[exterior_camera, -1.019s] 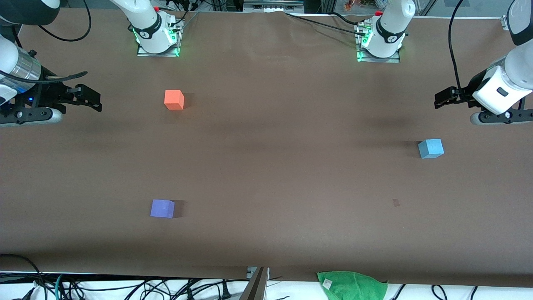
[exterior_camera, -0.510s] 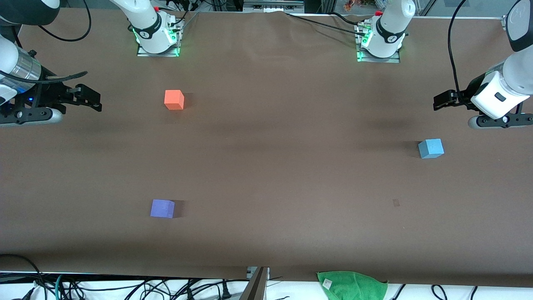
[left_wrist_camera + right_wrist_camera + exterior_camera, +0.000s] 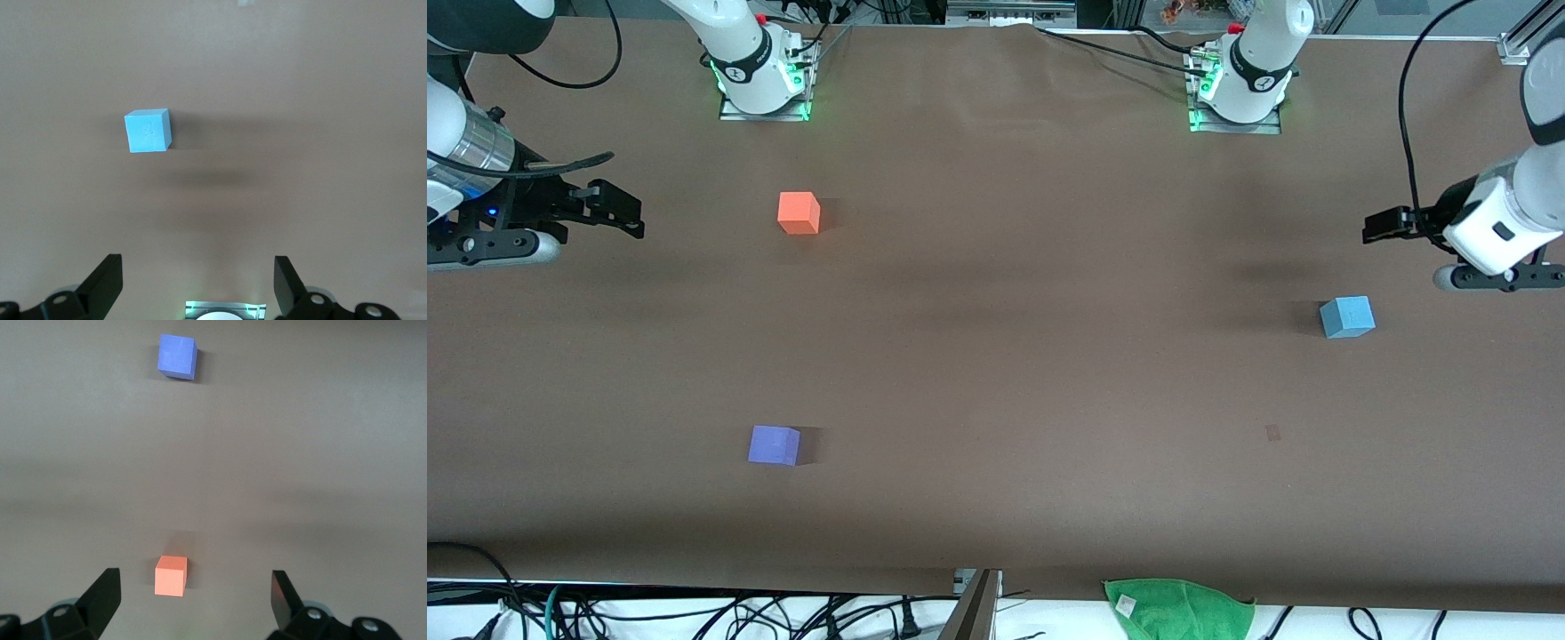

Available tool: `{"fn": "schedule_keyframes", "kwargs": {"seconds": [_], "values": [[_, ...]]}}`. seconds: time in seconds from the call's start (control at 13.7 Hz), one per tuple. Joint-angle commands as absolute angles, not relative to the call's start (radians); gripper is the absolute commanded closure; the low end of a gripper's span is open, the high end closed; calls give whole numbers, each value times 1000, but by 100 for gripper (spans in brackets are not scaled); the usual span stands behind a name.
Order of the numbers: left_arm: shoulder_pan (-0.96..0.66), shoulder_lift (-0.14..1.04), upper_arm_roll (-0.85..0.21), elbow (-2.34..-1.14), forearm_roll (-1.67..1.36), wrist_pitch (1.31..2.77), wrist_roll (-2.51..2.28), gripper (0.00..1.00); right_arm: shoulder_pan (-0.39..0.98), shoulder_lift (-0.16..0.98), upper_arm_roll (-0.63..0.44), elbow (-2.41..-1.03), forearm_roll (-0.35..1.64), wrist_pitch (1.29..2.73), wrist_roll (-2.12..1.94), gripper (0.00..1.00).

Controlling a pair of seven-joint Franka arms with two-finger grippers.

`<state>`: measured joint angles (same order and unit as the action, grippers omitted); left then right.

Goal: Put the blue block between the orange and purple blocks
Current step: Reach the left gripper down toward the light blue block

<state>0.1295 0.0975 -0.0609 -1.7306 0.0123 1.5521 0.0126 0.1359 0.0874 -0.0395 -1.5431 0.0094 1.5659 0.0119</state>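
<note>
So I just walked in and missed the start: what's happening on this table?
Nothing is held yet. The left gripper, open, hangs over the table's left-arm end near the small light-blue matte cube. The bright orange cube and violet-purple cube sit apart toward the right arm's end, where the right gripper waits open.

The blue block [image 3: 1347,317] stands alone on the brown table [image 3: 1032,373] toward the left arm's end, with bare surface on all its sides, so fingers can come down around it from any direction. Between the orange block [image 3: 799,213] and the purple block [image 3: 774,444], which are well apart, the table is bare and gives wide room. The left gripper [image 3: 1380,226] hangs with fingers spread over the table edge near the blue block, and nothing stands between them.
</note>
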Motion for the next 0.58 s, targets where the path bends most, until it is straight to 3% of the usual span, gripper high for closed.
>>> {"fn": "schedule_keyframes", "kwargs": {"seconds": [0.0, 0.29, 0.51], "values": [[188, 179, -61, -1701, 6, 1568, 43, 0, 133, 89, -41, -1534, 17, 1569, -5, 1], [248, 276, -63, -1736, 54, 1710, 109, 0, 133, 89, -41, -1534, 17, 1569, -5, 1], [252, 389, -63, -1804, 55, 1911, 136, 0, 133, 89, -41, -1535, 17, 1569, -5, 1]]}}
